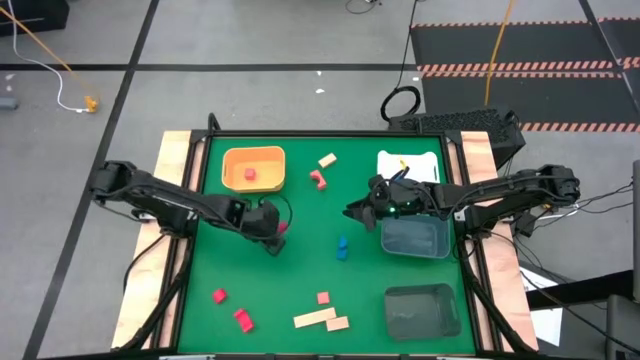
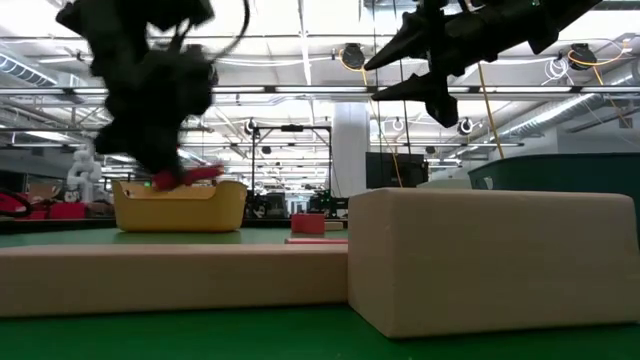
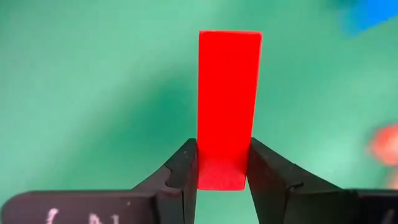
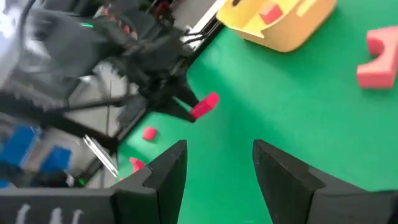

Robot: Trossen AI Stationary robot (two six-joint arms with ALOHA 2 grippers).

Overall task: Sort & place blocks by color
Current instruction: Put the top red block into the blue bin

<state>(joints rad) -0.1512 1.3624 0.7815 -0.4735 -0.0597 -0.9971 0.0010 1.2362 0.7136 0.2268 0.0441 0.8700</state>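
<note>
My left gripper [image 1: 272, 229] hovers over the green table left of its middle, shut on a red bar [image 3: 227, 93]. The same bar [image 4: 204, 106] shows in the right wrist view, and again in the low view [image 2: 190, 175]. My right gripper [image 4: 217, 168] is open and raised above the table's middle [image 1: 352, 212], touching nothing. Loose blocks lie on the mat: a blue one [image 1: 342, 247], red ones [image 1: 219, 295] [image 1: 243, 319] [image 1: 323, 297], a pink arch [image 1: 318, 179] and tan bars [image 1: 315, 319] [image 1: 327, 160]. One red cube [image 1: 250, 174] sits in the orange tray. My left gripper pinches the red bar between its two fingers [image 3: 183, 174] at one end [image 3: 221, 168]. The rest of the bar sticks out past the fingertips, along the fingers. The bar is lifted clear of the table.
The orange tray [image 1: 232, 160] stands near the far edge on the left, a white tray [image 1: 425, 160] on the right. Two grey trays [image 1: 440, 245] [image 1: 450, 320] line the right side. A blue block lies in the middle and red ones near left.
</note>
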